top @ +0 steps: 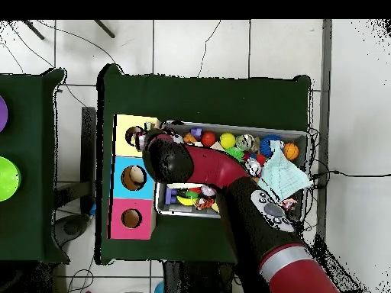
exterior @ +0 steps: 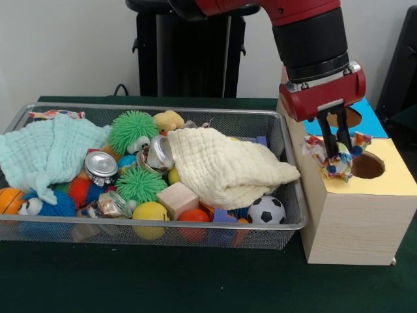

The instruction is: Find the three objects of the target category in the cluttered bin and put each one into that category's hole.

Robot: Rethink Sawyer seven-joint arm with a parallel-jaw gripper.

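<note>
1. Knotted cloth piece (exterior: 329, 158), white with red, yellow and blue patches, is hanging pinched in the closed end effector (exterior: 337, 151) over the yellow top of the wooden box (exterior: 355, 222), just beside its round hole (exterior: 367, 165).
2. Sawyer's red and black arm (exterior: 313, 39) is reaching down from above, beside the wire mesh bin (exterior: 287, 150).
3. Inside the bin, a cream cloth (exterior: 225, 166) is lying over toys, a mint cloth (exterior: 45, 150) is covering the other end, and green spiky balls (exterior: 132, 130) are sitting between them.
4. Overhead, the arm is hiding the end effector; the box is showing yellow, blue and pink sections on the green tabletop (top: 206, 95).
</note>
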